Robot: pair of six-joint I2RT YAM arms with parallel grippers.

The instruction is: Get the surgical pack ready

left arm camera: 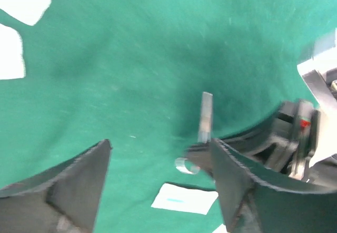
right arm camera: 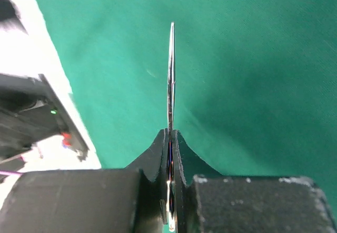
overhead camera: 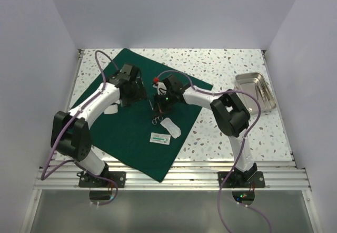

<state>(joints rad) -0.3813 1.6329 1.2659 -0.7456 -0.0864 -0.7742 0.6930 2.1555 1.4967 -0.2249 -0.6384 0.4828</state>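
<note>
The dark green drape lies spread flat across the left and middle of the table. The left gripper hangs over it with jaws wide, holding nothing. The right gripper is pinched tight on a thin steel instrument above the drape's middle. A steel tray sits at the far right, off the cloth

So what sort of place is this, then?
Probably a robotics test cell staged for surgical prep: two arms bolted to a walled-in table, with a green drape, a metal tool and a steel tray.
</note>
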